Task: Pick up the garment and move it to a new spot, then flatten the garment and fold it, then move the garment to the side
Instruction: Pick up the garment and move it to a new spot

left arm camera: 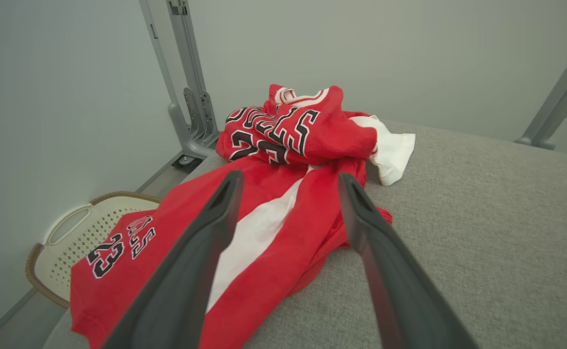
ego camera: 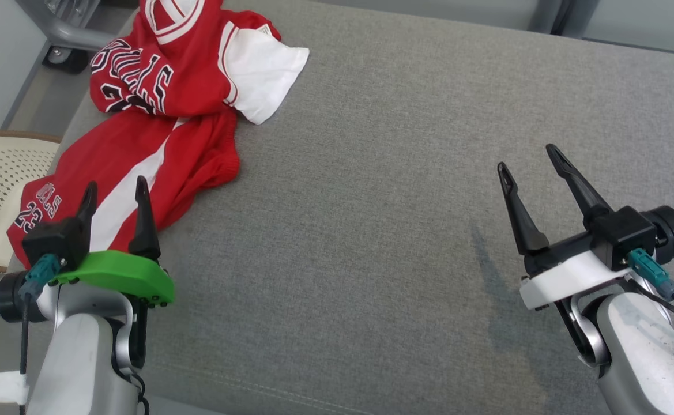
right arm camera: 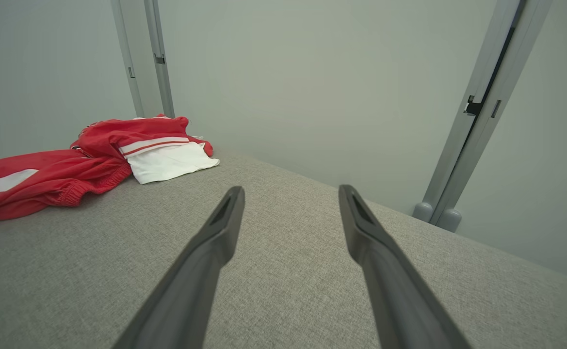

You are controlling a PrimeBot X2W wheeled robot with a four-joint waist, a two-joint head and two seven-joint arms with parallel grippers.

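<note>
Garment (ego camera: 158, 86), head view: bunched at the far-left edge of the cushion (ego camera: 371, 230) (nothing lifted yet); left gripper (ego camera: 116, 183) spread above its near end, seemingly poised to grasp; right gripper (ego camera: 526, 157) spread over bare cushion; left wrist view: red cloth between the fingers (left arm camera: 205, 232); right wrist view: garment well left.

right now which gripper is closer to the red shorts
Left. The left gripper is open just over the red shorts, fingers either side of their white stripe. The right gripper is open above the bare grey cushion, well off to the shorts' right.
</note>
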